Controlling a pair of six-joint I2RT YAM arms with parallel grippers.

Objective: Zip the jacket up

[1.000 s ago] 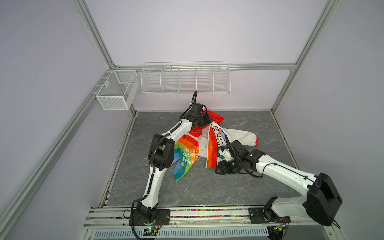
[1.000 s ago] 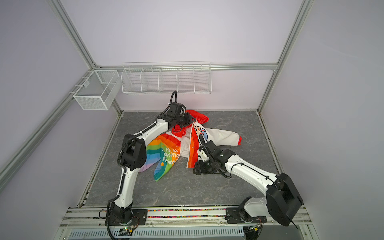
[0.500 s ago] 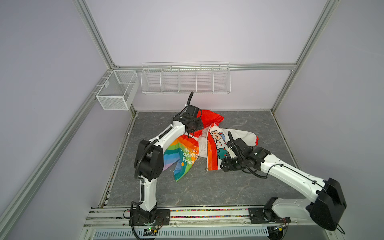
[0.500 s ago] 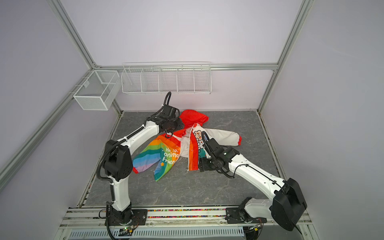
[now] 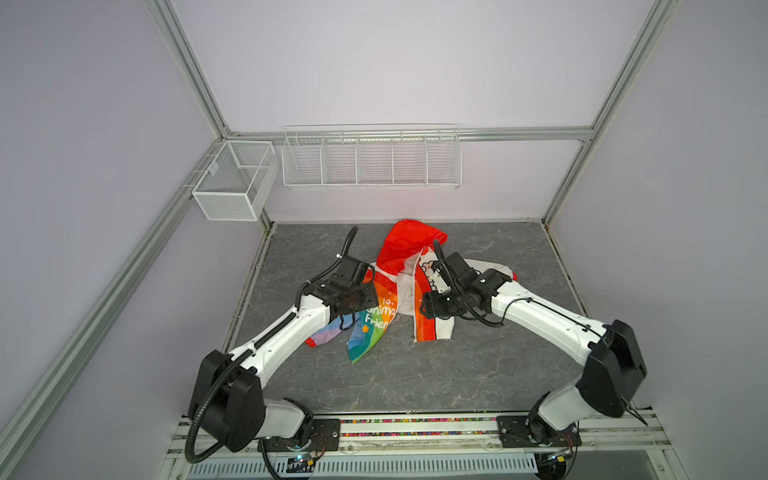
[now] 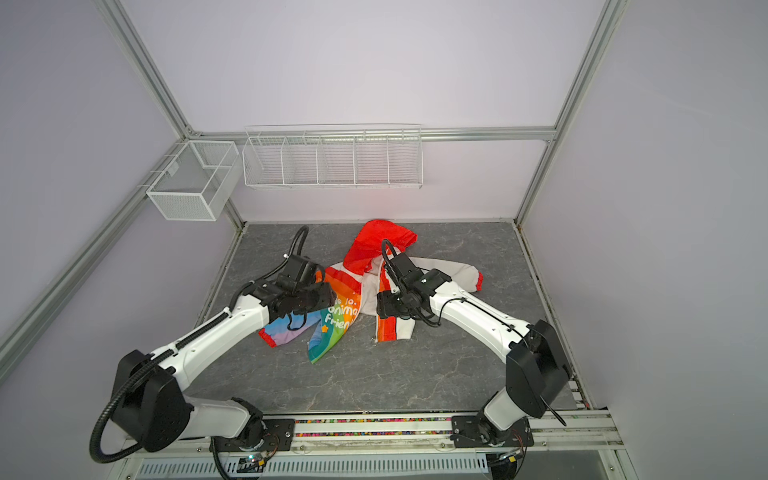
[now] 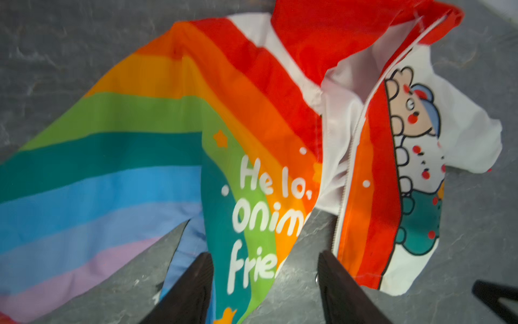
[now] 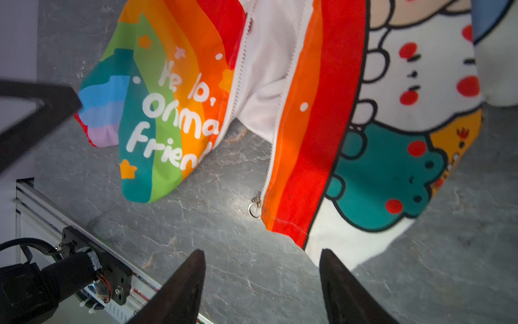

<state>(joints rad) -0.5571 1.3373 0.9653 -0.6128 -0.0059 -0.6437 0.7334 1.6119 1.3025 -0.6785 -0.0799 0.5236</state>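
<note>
Now, jacket (image 5: 405, 295), frame centre in both top views, unzipped, halves splayed; my left pincer (image 7: 264, 255), right pincer (image 8: 262, 252) both agape, empty; next, I reckon: grab zipper pull (image 8: 254, 209), join sides

The small jacket (image 5: 384, 320) lay unzipped and rumpled on the grey table (image 5: 457, 374), red hood (image 5: 409, 245) farthest back, rainbow and cartoon halves splayed apart, slider (image 8: 255, 207) at the hem.

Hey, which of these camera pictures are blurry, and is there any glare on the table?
Left wrist view: soft all over, the jacket lettering smeared. Right wrist view: sharper, zipper pull crisp, a pale bright patch on the table beside it. Both top views: sharp, faint red tint on the back wall above the hood.
</note>
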